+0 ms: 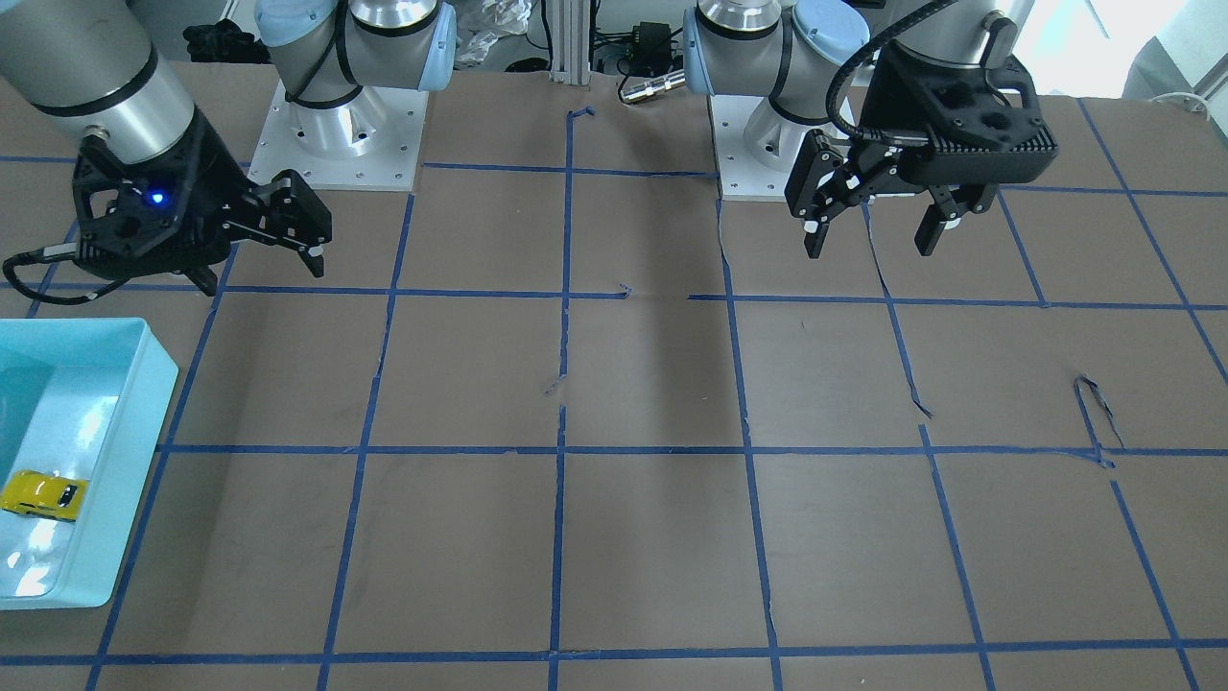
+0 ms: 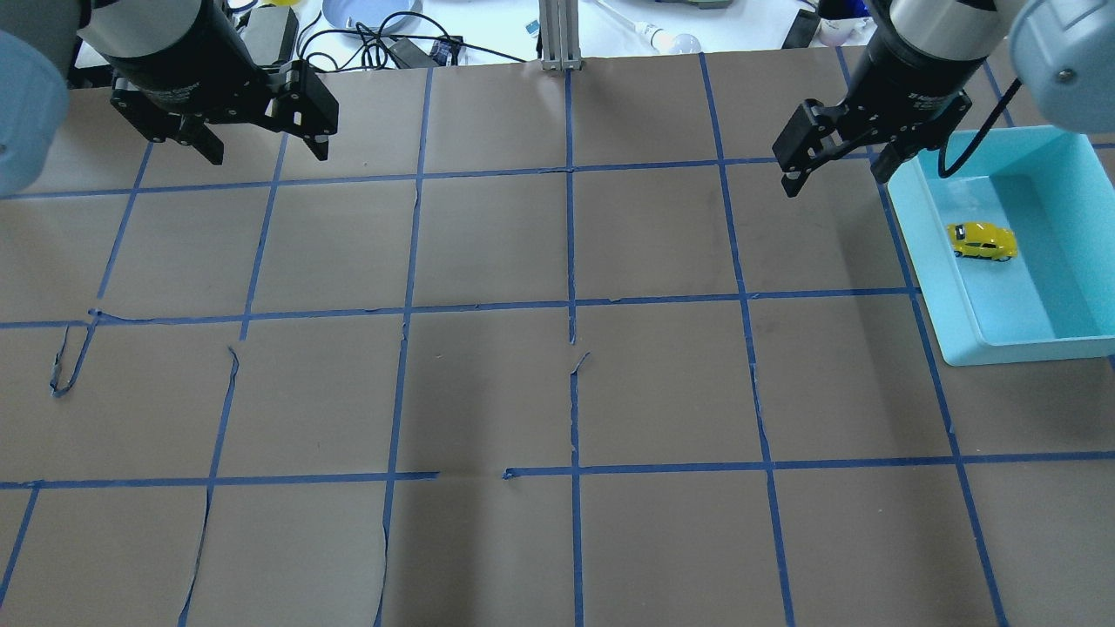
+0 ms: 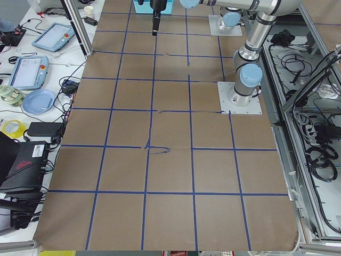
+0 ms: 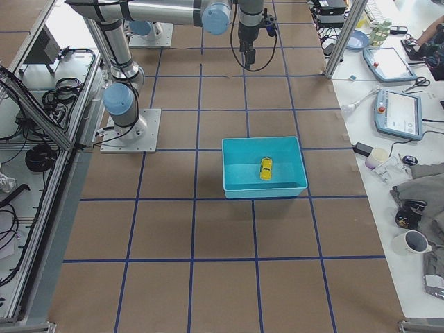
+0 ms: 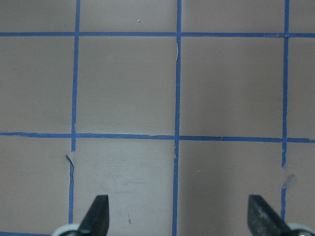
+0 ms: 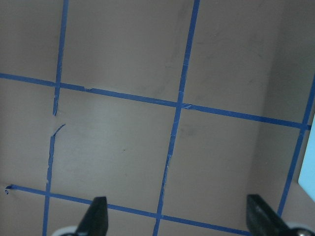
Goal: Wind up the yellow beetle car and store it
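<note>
Three exterior views with yellow beetle car (image 2: 982, 241)

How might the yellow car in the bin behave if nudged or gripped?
The yellow beetle car rests on wheels in the smooth bin, so a nudge would probably roll it. Its glossy, rounded body may slip when pinched. Tiny, so likely light.

We stand in a robotics lab. The table (image 2: 488, 392) is papered in brown and gridded with blue tape (image 2: 571, 252). Industrial arm bases (image 3: 241, 98) are bolted to it on metal plates. Teach pendants (image 3: 27, 72) lie on the side bench, and cable bundles (image 3: 319, 154) crowd the opposite edge.
</note>
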`<move>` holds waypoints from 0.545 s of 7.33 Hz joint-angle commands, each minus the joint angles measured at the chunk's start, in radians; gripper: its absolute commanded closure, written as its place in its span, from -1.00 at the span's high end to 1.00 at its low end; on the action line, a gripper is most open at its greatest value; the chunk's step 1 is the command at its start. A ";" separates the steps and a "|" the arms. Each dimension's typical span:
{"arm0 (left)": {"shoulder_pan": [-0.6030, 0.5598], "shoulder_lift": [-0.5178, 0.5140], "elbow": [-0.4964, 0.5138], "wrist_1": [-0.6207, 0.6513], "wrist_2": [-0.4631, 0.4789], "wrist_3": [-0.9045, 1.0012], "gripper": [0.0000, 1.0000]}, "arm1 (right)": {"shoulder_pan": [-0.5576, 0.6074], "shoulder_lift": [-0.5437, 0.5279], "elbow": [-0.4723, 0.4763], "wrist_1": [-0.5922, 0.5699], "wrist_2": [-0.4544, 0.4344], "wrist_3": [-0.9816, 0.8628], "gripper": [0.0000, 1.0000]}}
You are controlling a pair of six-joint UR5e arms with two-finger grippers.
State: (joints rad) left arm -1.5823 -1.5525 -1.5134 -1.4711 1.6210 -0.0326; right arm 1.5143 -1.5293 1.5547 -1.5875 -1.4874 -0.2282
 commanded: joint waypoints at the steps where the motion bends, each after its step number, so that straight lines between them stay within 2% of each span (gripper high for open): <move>1: -0.001 0.002 -0.001 0.000 0.000 0.000 1.00 | 0.040 -0.043 0.001 0.012 -0.007 0.038 1.00; 4: -0.001 0.003 -0.001 0.000 0.005 0.000 1.00 | 0.041 -0.072 0.018 0.032 -0.026 0.082 1.00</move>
State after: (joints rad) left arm -1.5830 -1.5506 -1.5140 -1.4717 1.6238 -0.0322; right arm 1.5546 -1.5963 1.5598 -1.5608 -1.4993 -0.1682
